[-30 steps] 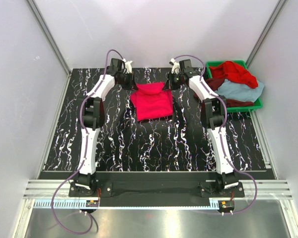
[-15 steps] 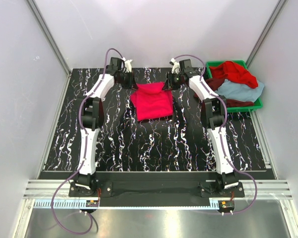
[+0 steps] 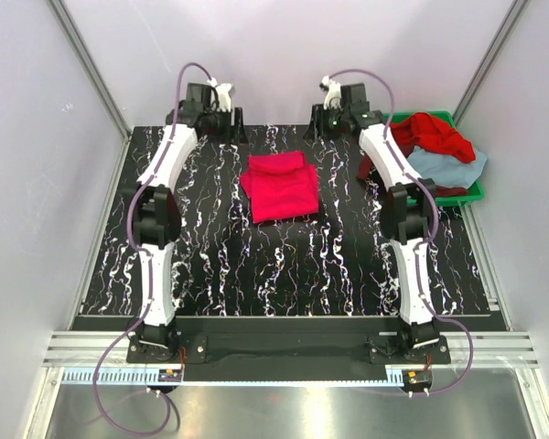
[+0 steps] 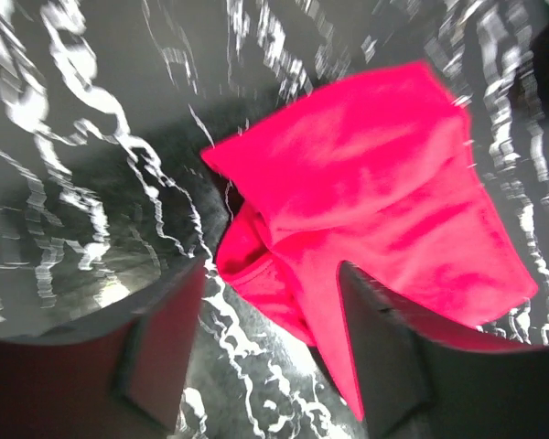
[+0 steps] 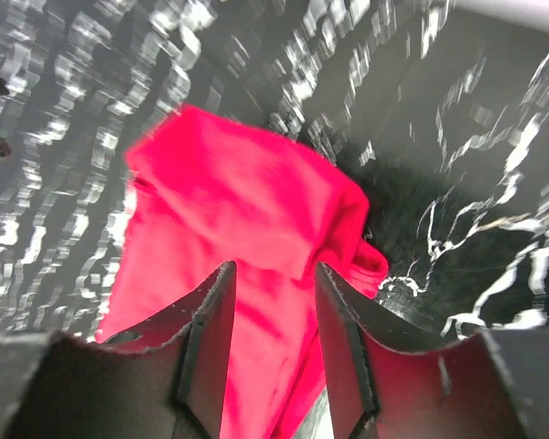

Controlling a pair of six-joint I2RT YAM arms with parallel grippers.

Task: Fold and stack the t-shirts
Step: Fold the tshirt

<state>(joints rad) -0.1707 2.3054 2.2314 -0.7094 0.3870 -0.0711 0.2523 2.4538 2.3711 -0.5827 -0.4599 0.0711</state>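
A crimson-pink t-shirt point(image 3: 279, 187) lies folded in a rough square on the black marbled table point(image 3: 220, 247), at the far middle. My left gripper point(image 3: 232, 123) hangs open above and behind its far left corner, with nothing between the fingers. My right gripper point(image 3: 318, 123) hangs open behind the far right corner, also holding nothing. The left wrist view has the shirt point(image 4: 375, 174) below the open left gripper point(image 4: 270, 274). In the right wrist view the shirt point(image 5: 229, 201) lies under the open right gripper point(image 5: 274, 270). A brighter red t-shirt point(image 3: 432, 133), a light blue-grey one point(image 3: 446, 165) and a dark maroon one point(image 3: 373, 171) lie heaped at the right.
A green plastic bin point(image 3: 477, 189) at the far right corner holds the heaped shirts; the maroon one spills over its left side. White walls and metal rails close in the table on three sides.
Both grippers have opened and let go of the crimson-pink shirt's far edge, then lifted and drawn back toward the far wall. The shirt's far fold has settled flat.
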